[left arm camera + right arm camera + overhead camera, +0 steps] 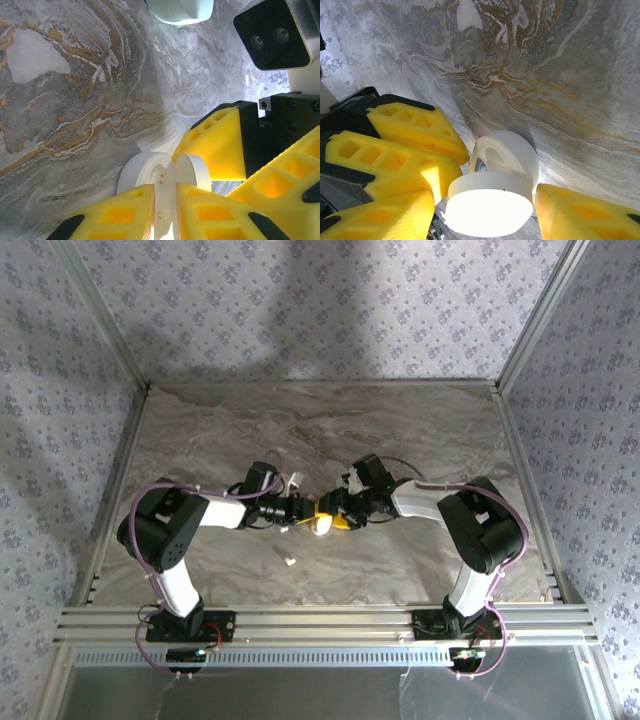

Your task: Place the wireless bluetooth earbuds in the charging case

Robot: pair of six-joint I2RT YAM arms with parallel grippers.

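Observation:
The white charging case is held on edge over the table's middle, hinged open. My left gripper is shut on its base, whose gold contacts face the lid. My right gripper comes in from the opposite side, its yellow fingers standing on either side of the round lid with small gaps, so it is open. One tiny white earbud lies on the marble just in front of the left gripper. The case's pockets look empty.
A small white object sits by the left forearm. The right gripper's fingers crowd close to the left ones. Metal frame rails border the table.

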